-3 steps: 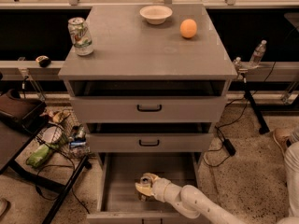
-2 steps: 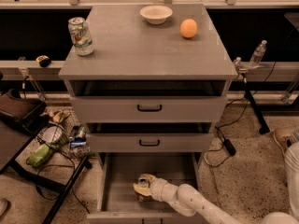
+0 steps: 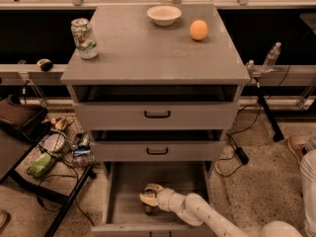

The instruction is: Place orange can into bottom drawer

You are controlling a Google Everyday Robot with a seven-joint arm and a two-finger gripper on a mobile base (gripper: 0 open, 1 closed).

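The bottom drawer (image 3: 118, 196) is pulled open below the two upper drawers. My gripper (image 3: 149, 195) reaches into it from the lower right and sits low over the drawer floor, left of its middle. It is shut on the orange can (image 3: 149, 207), which shows only as a small dark coppery patch between and under the pale fingers (image 3: 146, 199). The can is at or just above the drawer floor; I cannot tell whether it touches.
On the cabinet top stand a white-and-green can (image 3: 84, 38), a white bowl (image 3: 164, 15) and an orange fruit (image 3: 198, 29). The two upper drawers (image 3: 157, 115) are slightly open. A black stand with clutter (image 3: 49, 152) is at left, and cables (image 3: 237, 152) lie at right.
My gripper has crept a little to the left inside the bottom drawer, still holding the can. Nothing else has moved.
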